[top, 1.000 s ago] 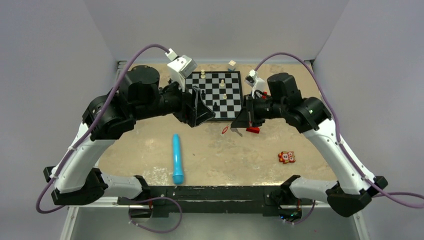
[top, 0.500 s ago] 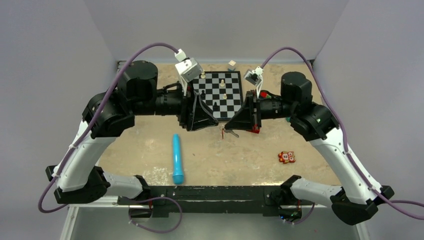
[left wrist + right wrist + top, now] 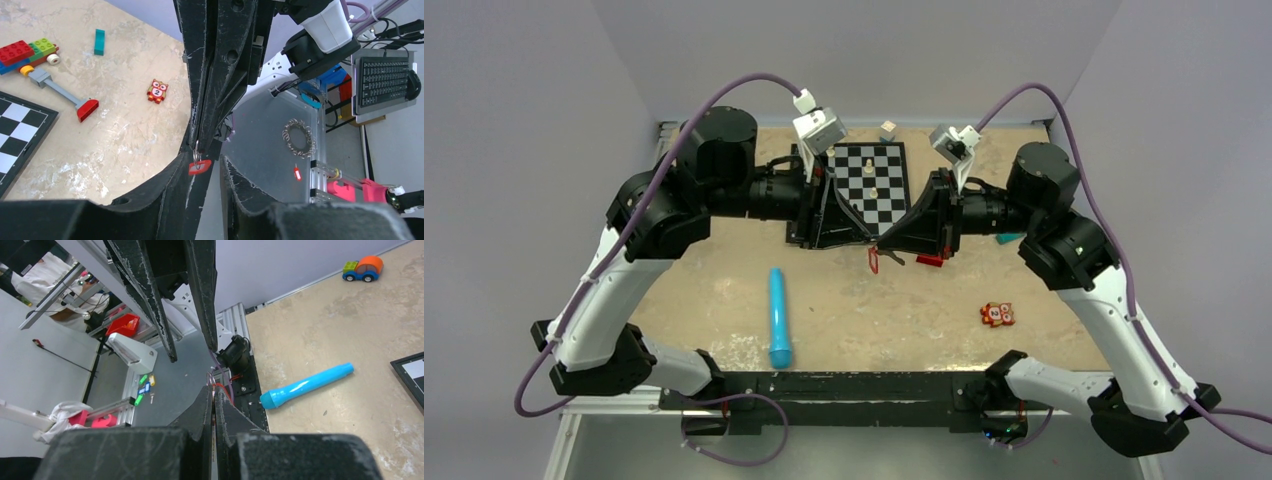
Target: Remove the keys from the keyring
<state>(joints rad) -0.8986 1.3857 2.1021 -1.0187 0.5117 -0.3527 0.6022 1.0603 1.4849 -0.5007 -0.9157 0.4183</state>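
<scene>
Keyring: your right gripper is pinching its ring, at 6 o'clock of the chessboard; your left gripper is holding its jaws spread.

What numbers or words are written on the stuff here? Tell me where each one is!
"2": on the tummy of the little orange owl toy.
Red key tag: too small to read anything on it.
Keyboard beyond the table: the letters on its keys are too tiny to read.
Nothing else here has writing that can be read.
</scene>
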